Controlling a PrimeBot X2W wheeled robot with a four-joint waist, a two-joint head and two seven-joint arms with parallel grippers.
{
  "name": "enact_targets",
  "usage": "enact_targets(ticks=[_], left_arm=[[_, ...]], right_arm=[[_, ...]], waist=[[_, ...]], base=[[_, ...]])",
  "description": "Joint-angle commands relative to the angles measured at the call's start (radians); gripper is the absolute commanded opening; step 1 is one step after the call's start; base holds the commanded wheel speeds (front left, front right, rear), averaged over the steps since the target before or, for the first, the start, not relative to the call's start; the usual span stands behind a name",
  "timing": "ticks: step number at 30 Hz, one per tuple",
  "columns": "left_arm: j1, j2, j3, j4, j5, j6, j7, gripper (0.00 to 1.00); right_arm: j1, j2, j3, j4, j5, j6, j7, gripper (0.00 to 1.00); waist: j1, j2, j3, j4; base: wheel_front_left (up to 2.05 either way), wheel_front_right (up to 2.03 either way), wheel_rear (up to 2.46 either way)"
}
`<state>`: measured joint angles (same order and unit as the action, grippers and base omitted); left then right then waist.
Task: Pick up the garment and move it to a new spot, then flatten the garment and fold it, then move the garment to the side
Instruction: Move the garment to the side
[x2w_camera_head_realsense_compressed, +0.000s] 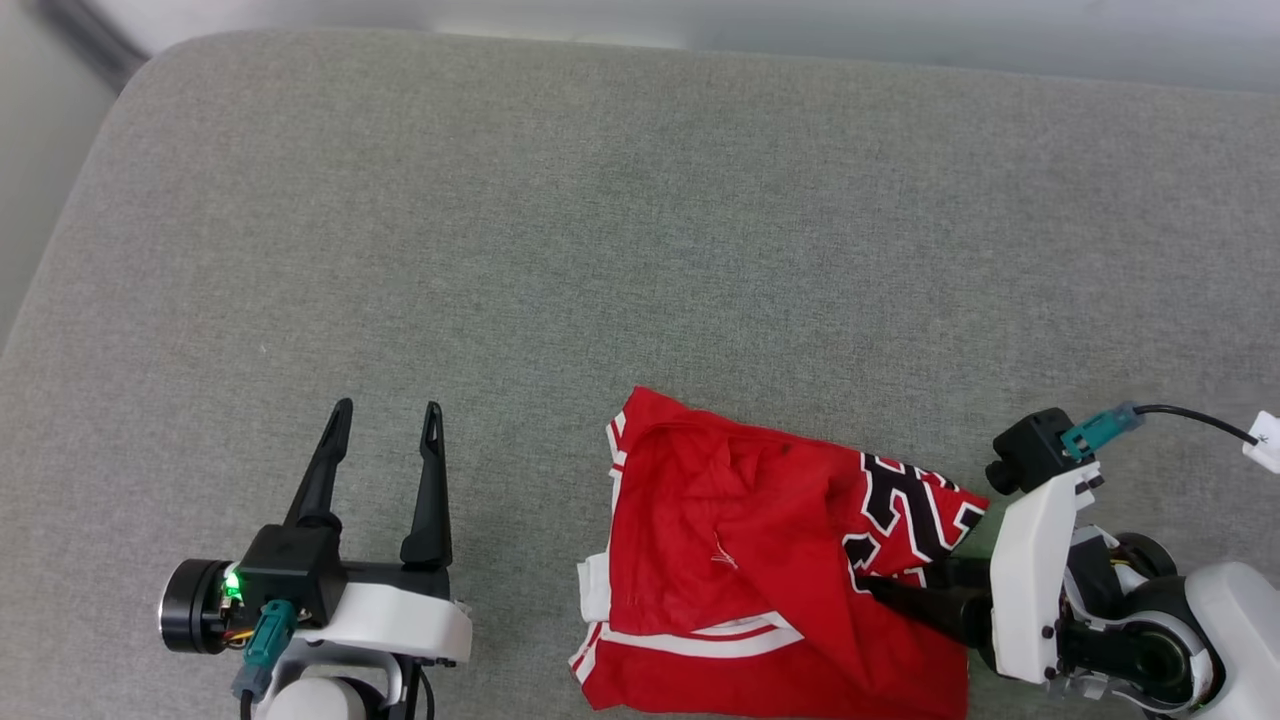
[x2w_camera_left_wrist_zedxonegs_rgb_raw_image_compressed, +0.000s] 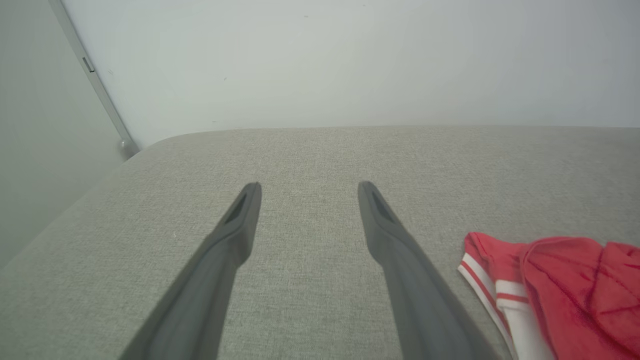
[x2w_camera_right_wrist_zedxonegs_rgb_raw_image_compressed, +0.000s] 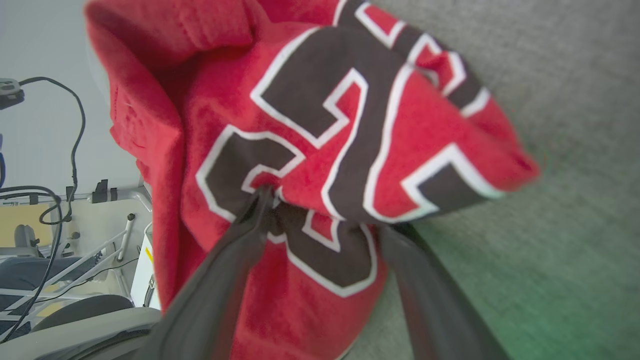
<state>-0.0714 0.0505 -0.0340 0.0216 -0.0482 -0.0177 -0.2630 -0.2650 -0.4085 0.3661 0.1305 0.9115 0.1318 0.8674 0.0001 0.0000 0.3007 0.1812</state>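
Two sets of fingers are mine to account for, and they stand very differently. My left gripper (x2w_camera_head_realsense_compressed: 388, 407) is spread wide with nothing between its fingers, over bare grey cushion (x2w_camera_head_realsense_compressed: 640, 200) toward the near left, pointing at the far edge. My right gripper (x2w_camera_head_realsense_compressed: 900, 590) reaches in sideways from the right, and the garment (x2w_camera_head_realsense_compressed: 740, 560) is right at its fingers.

That red shirt lies doubled over on itself near the cushion's near edge, right of the middle, running out of the head view at the bottom. Its black block print faces the right edge and its striped white trim faces left, so it lies crosswise before me.

From my right wrist, one finger (x2w_camera_right_wrist_zedxonegs_rgb_raw_image_compressed: 235, 250) presses into a crease of the print while the other slips under the cloth's edge. They stand about as far apart as my left pair does, so I judge them parted around a wad of cloth, not clamped.

My right arm is plainly the nearer one; the left is well apart from the trim. A bundle like this would suit either a lift to a new spot or a folded shirt being shifted aside.
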Motion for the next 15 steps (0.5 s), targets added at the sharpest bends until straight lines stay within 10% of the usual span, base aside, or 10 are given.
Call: enact_targets(ticks=[1,3,4,5,15], left_arm=[[-0.015,-0.001,-0.003,0.000,-0.003,-0.002,-0.002,1.00],[-0.019,-0.001,-0.006,0.002,-0.005,-0.001,-0.002,1.00],[-0.019,-0.001,-0.007,0.003,-0.006,0.001,-0.002,1.00],[-0.017,-0.001,-0.007,0.004,-0.007,0.003,-0.002,1.00],[0.031,-0.001,0.002,0.010,-0.014,0.019,-0.002,1.00]], right_arm=[[0.026,0.014,0.036,0.041,-0.003,-0.002,0.007,1.00],[0.022,0.010,0.054,0.059,-0.003,-0.002,-0.001,1.00],[0.020,0.009,0.061,0.065,-0.001,-0.002,-0.009,0.41],[0.016,0.008,0.069,0.066,0.002,-0.002,-0.017,0.06],[-0.111,-0.077,0.124,-0.005,0.009,-0.001,-0.110,0.00]], waist=[[-0.0001,0.0000,0.003,0.003],[-0.0001,0.0000,0.003,0.005],[-0.0001,0.0000,0.002,0.006],[-0.0001,0.0000,0.001,0.006],[-0.0001,0.0000,-0.079,-0.030]], base=[[0.00,0.00,0.00],[0.00,0.00,0.00],[0.00,0.00,0.00],[0.00,0.00,0.00],[0.00,0.00,0.00]])
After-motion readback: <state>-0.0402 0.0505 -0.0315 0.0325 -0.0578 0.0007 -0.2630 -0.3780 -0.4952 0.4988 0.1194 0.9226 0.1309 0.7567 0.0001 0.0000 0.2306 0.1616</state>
